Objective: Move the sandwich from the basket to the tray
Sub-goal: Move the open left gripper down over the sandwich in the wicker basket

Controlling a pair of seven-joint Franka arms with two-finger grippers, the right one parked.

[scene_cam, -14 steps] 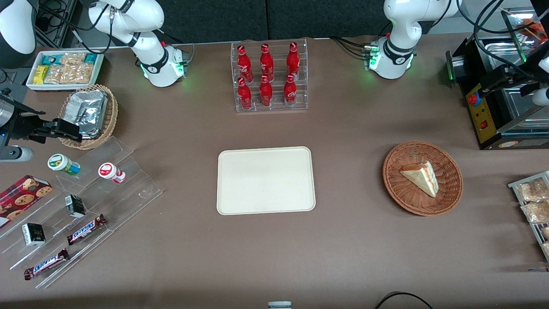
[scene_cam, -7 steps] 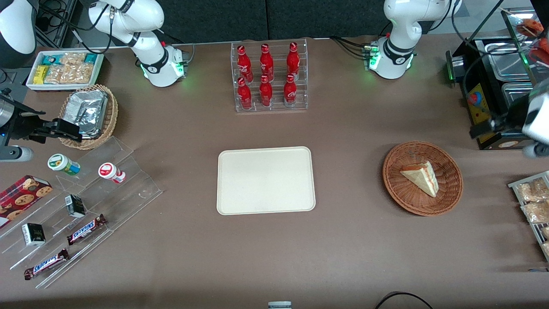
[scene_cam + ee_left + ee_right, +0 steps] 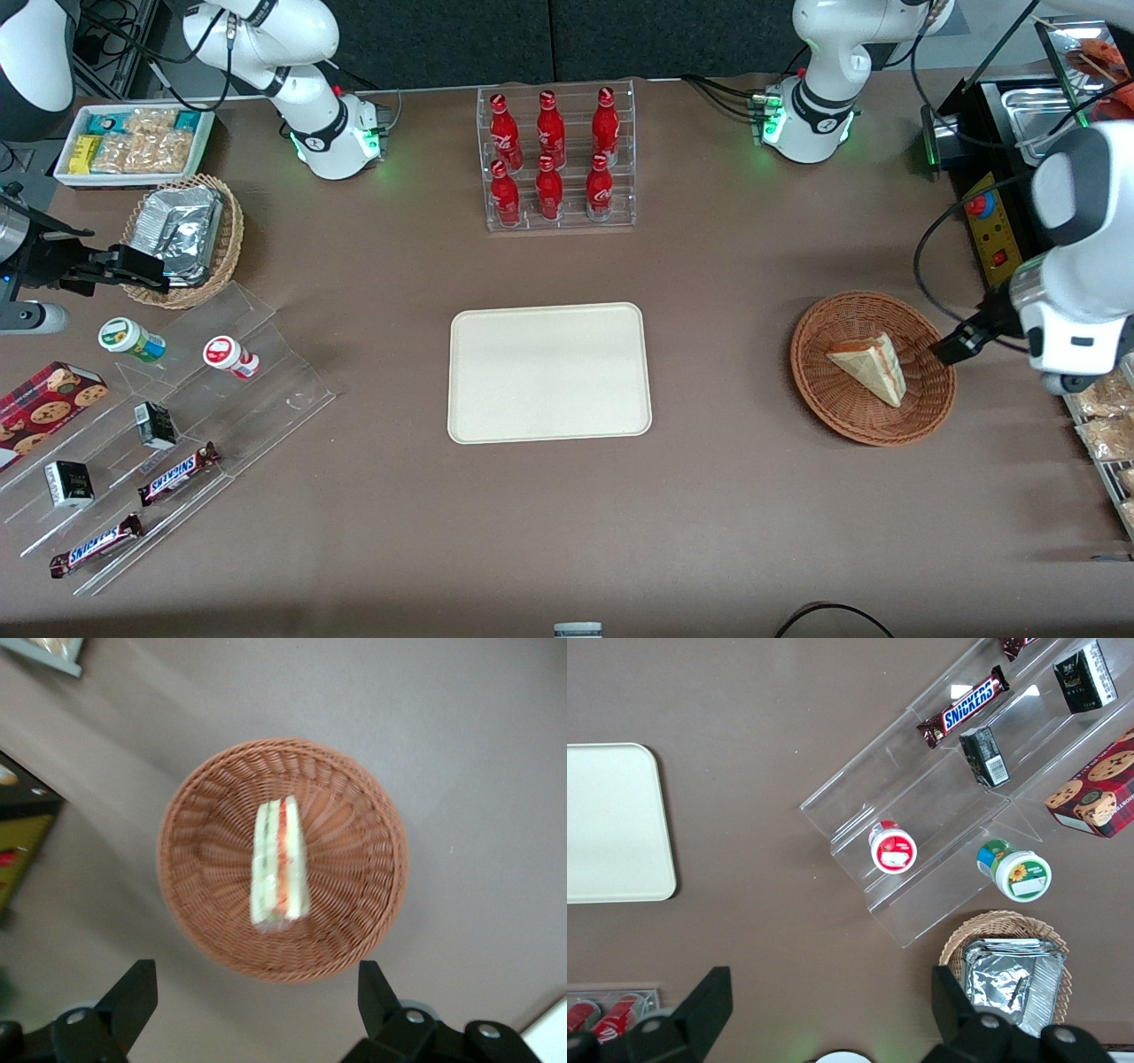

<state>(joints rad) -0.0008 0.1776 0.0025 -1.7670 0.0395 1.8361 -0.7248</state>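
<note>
My arm point(image 3: 1076, 257) has glossy white shells with a grey joint cap, a black cable loops off it, and my gripper point(image 3: 257, 1010) has two matte black fingers point(image 3: 133, 997) with silver screws.

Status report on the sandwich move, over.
Gripper open, above basket. Sandwich in basket, ungrasped. Tray bare; nothing in the way.

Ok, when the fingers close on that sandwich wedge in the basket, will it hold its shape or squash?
Probably soft: the sandwich is pale bread with red and green filling along its cut edge, so a firm pinch may squash it. It stands on a narrow edge in the wicker basket, so a nudge could tip it. It looks light. The gripper hovers above it, fingers wide open.
</note>
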